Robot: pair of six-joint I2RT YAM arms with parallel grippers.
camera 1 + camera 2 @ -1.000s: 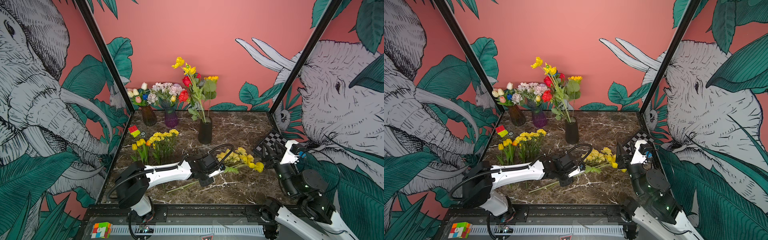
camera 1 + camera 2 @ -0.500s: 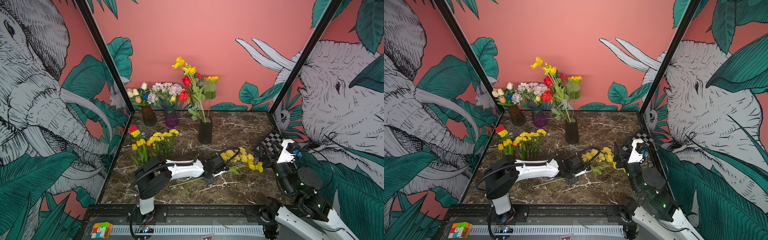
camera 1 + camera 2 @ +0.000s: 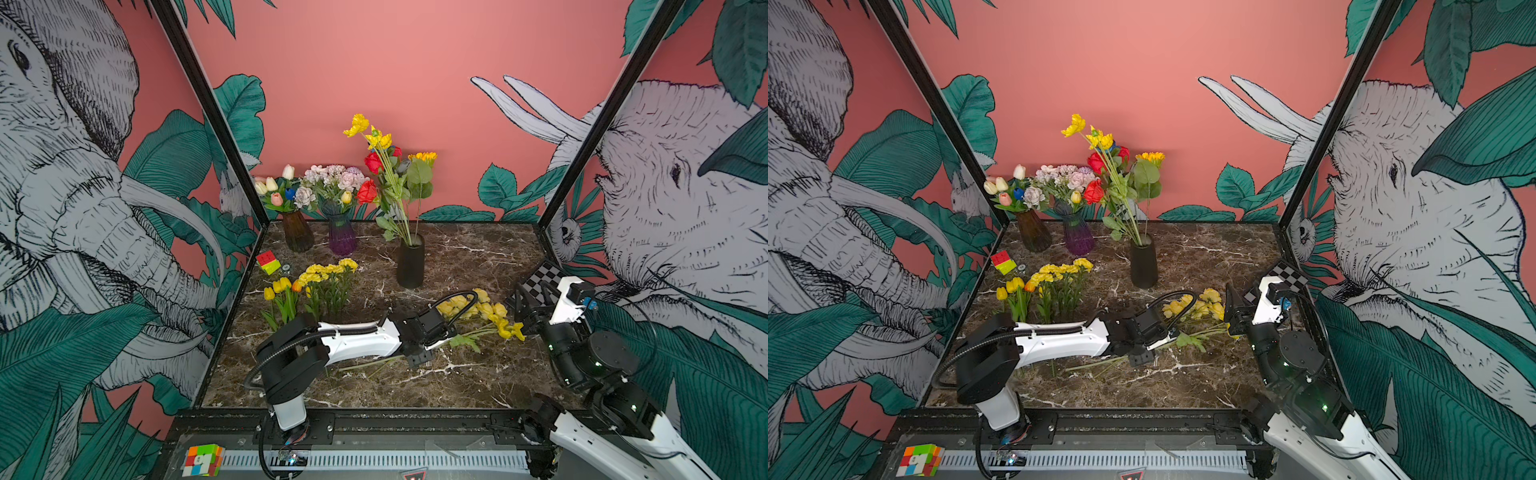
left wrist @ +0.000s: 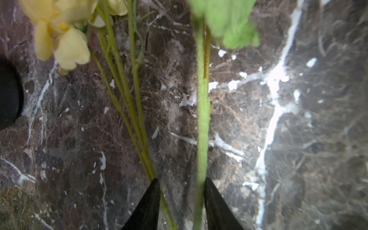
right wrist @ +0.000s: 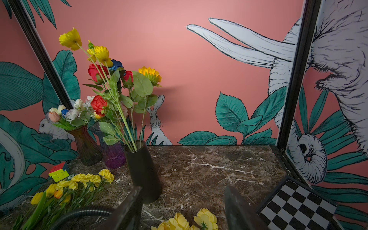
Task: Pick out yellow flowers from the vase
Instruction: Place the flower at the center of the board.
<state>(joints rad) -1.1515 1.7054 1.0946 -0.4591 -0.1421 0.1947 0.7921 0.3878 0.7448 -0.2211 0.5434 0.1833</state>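
L, mid-depth: yellow flowers (image 3: 328, 274) lying on table (image 3: 478, 257). Ctr, far: black vase (image 3: 410, 262) w/ yellow blooms (image 3: 376, 137) in it. Ctr, near: left gripper (image 4: 181, 179) low over table, jaws parted wider than green stem (image 4: 202, 119) between them. R: yellow pile (image 3: 486, 311) on table. Right gripper (image 5: 183, 188) just beside it, fingers spread, empty.

Observed: the left arm (image 3: 357, 338) is stretched low and almost level from its base toward the robot's right, with the elbow clearly bent. The left gripper (image 4: 182, 183) is angled downward at the wrist. Its jaws are parted, and a gap is seen between the black fingertips (image 4: 153, 191). The right arm (image 3: 582, 357) is folded upright at the robot's right side with the wrist raised. The right gripper (image 5: 182, 188) is aimed roughly level, and its jaws are spread wide.
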